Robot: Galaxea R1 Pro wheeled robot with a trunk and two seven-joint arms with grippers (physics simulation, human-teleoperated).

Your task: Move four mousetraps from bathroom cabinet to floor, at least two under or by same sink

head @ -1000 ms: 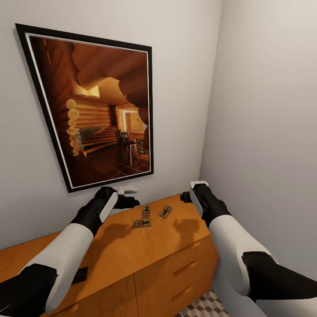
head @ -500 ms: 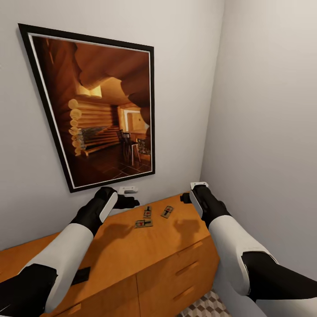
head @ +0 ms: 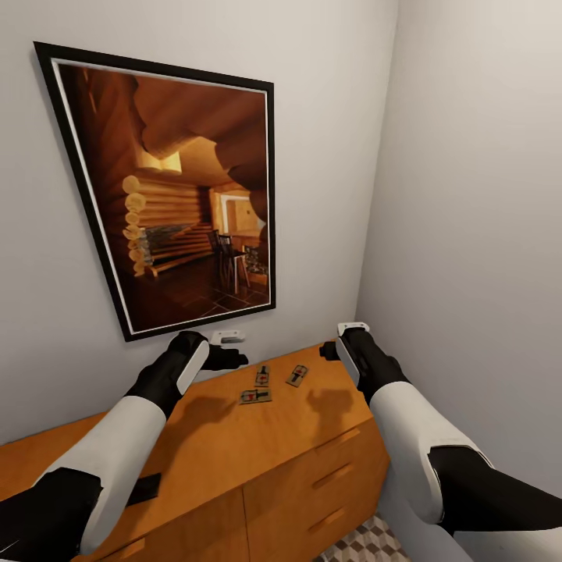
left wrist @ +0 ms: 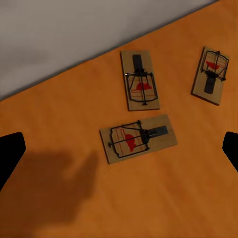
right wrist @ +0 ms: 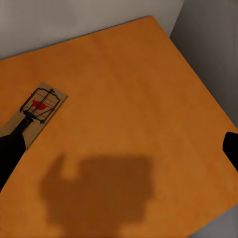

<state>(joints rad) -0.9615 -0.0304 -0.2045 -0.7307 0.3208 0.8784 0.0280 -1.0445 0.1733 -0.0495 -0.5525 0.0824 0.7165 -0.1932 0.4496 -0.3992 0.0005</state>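
Almost nothing moves over this last second. My head camera drifts slightly, so the framed picture (head: 160, 187) and the mousetraps (head: 264, 385) on the cabinet (head: 257, 445) sit a touch differently in the head view than a second ago; since half a second ago that drift has all but stopped. Against the cabinet top, I see no shift in the traps or in either arm.
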